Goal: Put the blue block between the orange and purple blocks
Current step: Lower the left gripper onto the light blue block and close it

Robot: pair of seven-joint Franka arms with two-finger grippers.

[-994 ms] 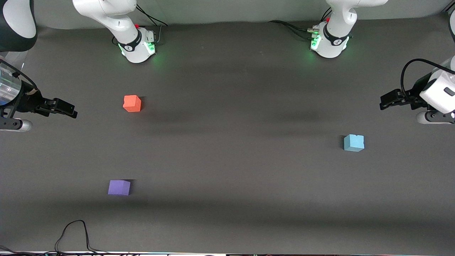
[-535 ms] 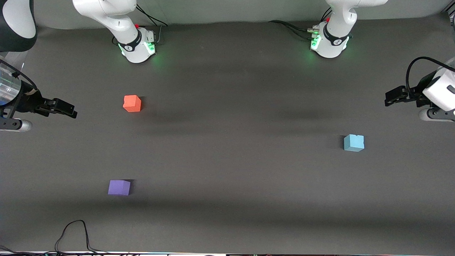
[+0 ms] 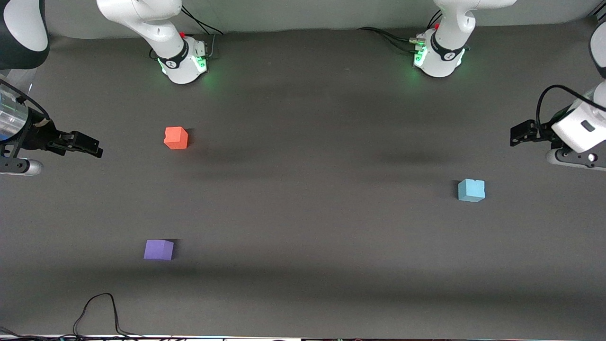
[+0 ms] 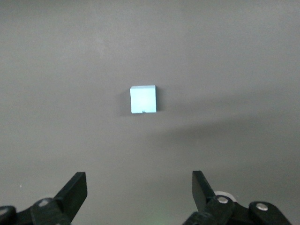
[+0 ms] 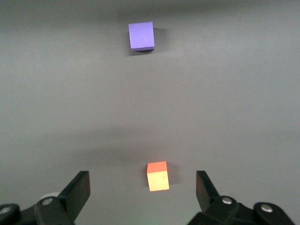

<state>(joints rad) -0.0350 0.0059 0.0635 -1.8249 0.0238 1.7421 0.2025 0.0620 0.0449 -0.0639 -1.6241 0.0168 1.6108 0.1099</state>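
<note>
**Blue block waits untouched**

The blue block (image 3: 471, 190) sits on the table (image 3: 303, 213) toward the left arm's end, well apart from the orange block (image 3: 175, 138) and purple block (image 3: 158, 249). The left tool (image 3: 517, 134) hangs nearby, fingers spread — best centred squarely over the cube before descending. The right tool (image 3: 90, 146) waits, also spread.

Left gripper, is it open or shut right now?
Open. The left gripper shows its two fingers spread wide apart with nothing between them, the blue block lying on the table ahead.
</note>
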